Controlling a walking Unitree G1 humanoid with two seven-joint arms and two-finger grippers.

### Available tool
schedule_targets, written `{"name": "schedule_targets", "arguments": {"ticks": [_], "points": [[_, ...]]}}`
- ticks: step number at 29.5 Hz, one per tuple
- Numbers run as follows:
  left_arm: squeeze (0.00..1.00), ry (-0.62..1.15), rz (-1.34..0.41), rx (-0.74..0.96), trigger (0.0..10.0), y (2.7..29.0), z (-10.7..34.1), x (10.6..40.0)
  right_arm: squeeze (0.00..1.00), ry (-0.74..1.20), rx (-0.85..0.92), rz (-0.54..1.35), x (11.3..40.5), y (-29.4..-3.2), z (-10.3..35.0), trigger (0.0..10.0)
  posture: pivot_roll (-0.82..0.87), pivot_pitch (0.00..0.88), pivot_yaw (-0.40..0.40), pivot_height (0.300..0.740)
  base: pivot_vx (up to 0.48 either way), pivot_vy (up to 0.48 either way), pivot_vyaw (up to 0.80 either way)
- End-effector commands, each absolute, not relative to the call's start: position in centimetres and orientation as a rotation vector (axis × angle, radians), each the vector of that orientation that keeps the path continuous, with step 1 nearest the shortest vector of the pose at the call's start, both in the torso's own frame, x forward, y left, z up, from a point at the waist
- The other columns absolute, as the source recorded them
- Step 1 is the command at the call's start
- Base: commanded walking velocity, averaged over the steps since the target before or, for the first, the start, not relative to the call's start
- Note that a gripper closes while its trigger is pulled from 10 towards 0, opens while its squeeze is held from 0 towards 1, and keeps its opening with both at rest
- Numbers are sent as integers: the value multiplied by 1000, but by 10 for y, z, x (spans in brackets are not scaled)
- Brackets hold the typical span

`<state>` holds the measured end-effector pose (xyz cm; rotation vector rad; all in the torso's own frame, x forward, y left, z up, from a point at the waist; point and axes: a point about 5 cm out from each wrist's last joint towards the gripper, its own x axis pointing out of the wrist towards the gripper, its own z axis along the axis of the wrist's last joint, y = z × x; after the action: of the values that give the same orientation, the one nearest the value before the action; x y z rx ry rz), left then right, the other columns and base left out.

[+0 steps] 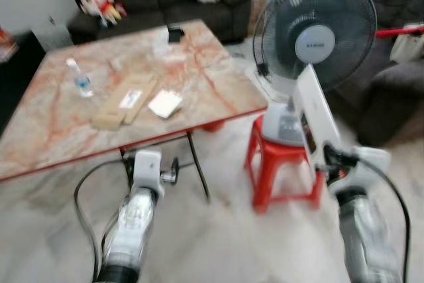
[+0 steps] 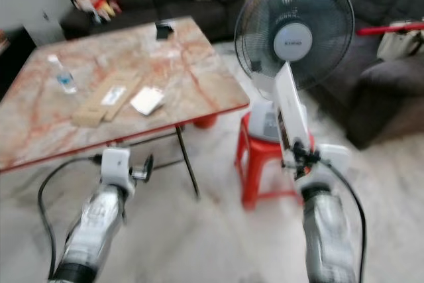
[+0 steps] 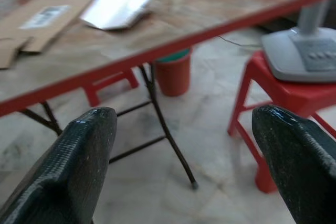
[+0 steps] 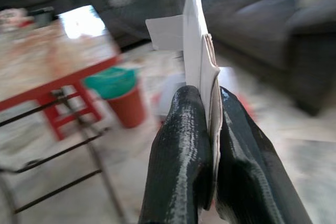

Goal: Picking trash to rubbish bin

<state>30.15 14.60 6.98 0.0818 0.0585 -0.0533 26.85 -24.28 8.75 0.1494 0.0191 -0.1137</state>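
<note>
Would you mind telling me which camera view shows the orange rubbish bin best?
The right wrist view: the orange bin shows whole with its green liner. The left wrist view shows its lower body under the table edge. In the eye views just a sliver peeks out.

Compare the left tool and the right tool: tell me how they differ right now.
The left tool is open, its fingers spread wide with nothing between them; the right tool is shut on a flat white box. The left tool sits low near the table edge, while the right tool is raised, holding the box upright in front of the fan. Both have long black fingers.
</note>
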Motion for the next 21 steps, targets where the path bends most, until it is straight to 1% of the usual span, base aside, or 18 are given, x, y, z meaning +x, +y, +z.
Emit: {"name": "schedule_targets", "arguments": {"ticks": [1,4,5,6,7,11,12,13,14,16,17,19,21], "points": [[0,61,-44,111,10000,150,65,299,0,20,130,-141,267,-250,86,10000,-176,108,60,740,0,0,0],[0,114,-72,160,10000,148,48,292,0,105,138,-172,263,-258,65,10000,-185,104,41,740,0,0,0],[0,147,-66,153,10000,149,40,290,0,144,149,-177,261,-260,55,10000,-188,106,35,740,0,0,0],[0,147,-66,153,10000,149,40,290,0,144,149,-177,261,-260,55,10000,-188,106,35,740,0,0,0],[0,224,-45,116,10000,152,25,283,0,235,150,-187,257,-263,36,10000,-198,99,27,740,0,0,0],[0,330,-44,127,10000,156,3,274,0,346,181,-235,248,-270,13,10000,-198,95,27,740,0,0,0],[0,330,-44,127,10000,156,3,274,0,346,181,-235,248,-270,13,10000,-198,95,27,740,0,0,0],[0,417,-43,140,10000,158,-12,265,0,428,210,-260,240,-271,-3,10000,-199,94,28,740,0,0,0],[0,497,-44,144,10000,160,-25,257,0,496,199,-267,234,-269,-14,10000,-206,90,33,740,0,0,0],[0,534,-42,142,10000,160,-30,253,0,524,189,-261,232,-267,-19,10000,-218,88,34,740,0,0,0],[0,578,-42,141,10000,160,-37,247,0,570,185,-255,228,-265,-26,10000,-223,88,35,740,0,0,0],[0,595,-46,141,10000,160,-40,245,0,590,187,-255,226,-263,-30,10000,-235,87,35,740,0,0,0],[0,655,-60,144,10000,159,-49,235,0,639,190,-259,220,-259,-39,10000,-225,85,41,740,0,0,0]]}}
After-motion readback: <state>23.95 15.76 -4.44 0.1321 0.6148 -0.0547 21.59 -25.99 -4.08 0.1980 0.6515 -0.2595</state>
